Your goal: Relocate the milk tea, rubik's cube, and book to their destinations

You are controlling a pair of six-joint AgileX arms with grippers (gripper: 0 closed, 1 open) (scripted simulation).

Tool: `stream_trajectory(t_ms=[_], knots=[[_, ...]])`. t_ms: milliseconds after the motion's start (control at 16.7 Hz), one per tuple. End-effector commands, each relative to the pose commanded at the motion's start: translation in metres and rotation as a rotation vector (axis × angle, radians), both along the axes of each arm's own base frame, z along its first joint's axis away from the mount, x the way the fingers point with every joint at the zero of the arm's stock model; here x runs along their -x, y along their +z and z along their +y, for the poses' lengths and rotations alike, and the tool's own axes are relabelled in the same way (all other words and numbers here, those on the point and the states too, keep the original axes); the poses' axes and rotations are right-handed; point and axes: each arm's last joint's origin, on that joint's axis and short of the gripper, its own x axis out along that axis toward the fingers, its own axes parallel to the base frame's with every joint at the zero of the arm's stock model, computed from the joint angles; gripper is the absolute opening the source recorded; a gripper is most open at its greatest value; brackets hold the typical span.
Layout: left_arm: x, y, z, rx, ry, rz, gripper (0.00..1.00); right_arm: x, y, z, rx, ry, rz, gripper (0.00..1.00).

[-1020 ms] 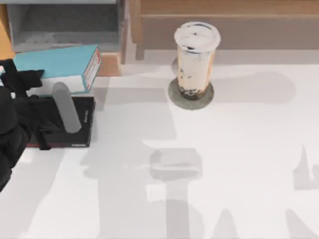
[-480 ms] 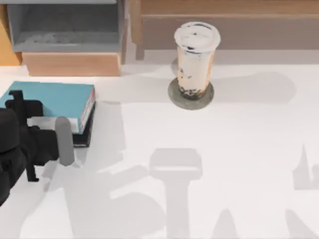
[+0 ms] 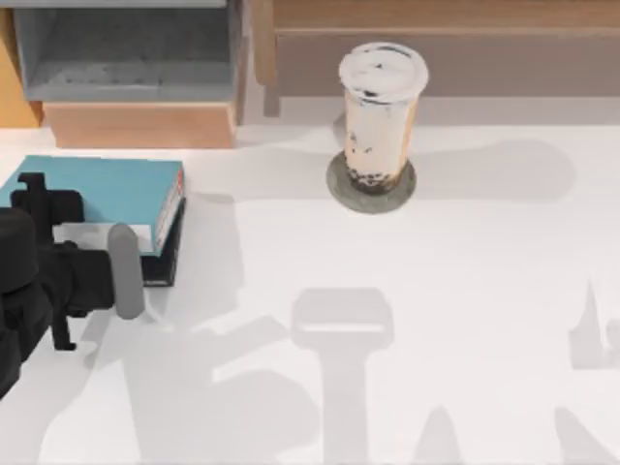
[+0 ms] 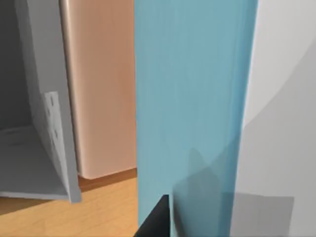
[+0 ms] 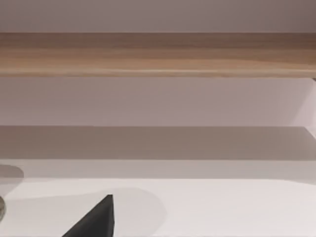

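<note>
Teal-blue, the book [image 3: 107, 189] sat in my left gripper [image 3: 92, 254], clamped at its near edge, low over the counter [image 3: 465, 291] at the left. A second earlier it was by the shelf unit [image 3: 136, 58]; lately it barely shifted. The milk tea [image 3: 380, 111] stood on its coaster [image 3: 339, 184].

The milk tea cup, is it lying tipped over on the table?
No, in the top view the milk tea stands upright on a round grey coaster, its white lid on top.
</note>
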Motion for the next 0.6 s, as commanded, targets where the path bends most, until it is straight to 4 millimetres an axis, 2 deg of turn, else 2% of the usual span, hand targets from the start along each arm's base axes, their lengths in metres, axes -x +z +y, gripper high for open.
stream_trajectory(t_ms=[120, 600], knots=[[0.0000, 0.0000, 0.0000, 0.000, 0.000, 0.000, 0.00, 0.0000, 0.0000, 0.0000, 0.000, 0.000, 0.000, 1.00], [0.0000, 0.0000, 0.0000, 0.000, 0.000, 0.000, 0.60, 0.0000, 0.0000, 0.0000, 0.000, 0.000, 0.000, 1.00]])
